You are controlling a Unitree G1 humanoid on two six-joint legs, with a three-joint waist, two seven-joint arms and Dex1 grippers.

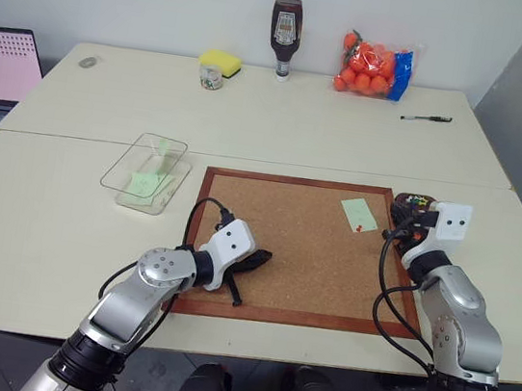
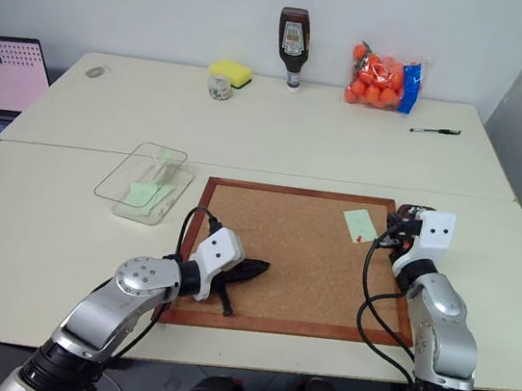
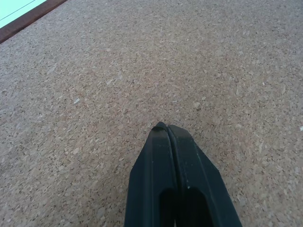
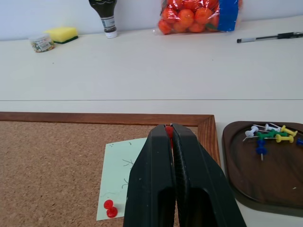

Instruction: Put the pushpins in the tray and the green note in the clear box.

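Right gripper (image 4: 169,130) is level, pointing forward over the corkboard's (image 1: 302,250) right edge, jaws pinching a red pushpin (image 4: 168,131) at the tips. Green note (image 4: 124,175) lies on the cork under it, a second red pin (image 4: 110,208) at its near corner. Brown tray (image 4: 246,177) sits just off the frame at 2 o'clock, holding white, green, yellow and blue pins (image 4: 270,136). Left gripper (image 3: 166,128) tilts down over bare cork at the board's 8 o'clock, jaws pressed together, empty. Clear box (image 1: 148,172) is just beside the board at 10 o'clock, green paper inside.
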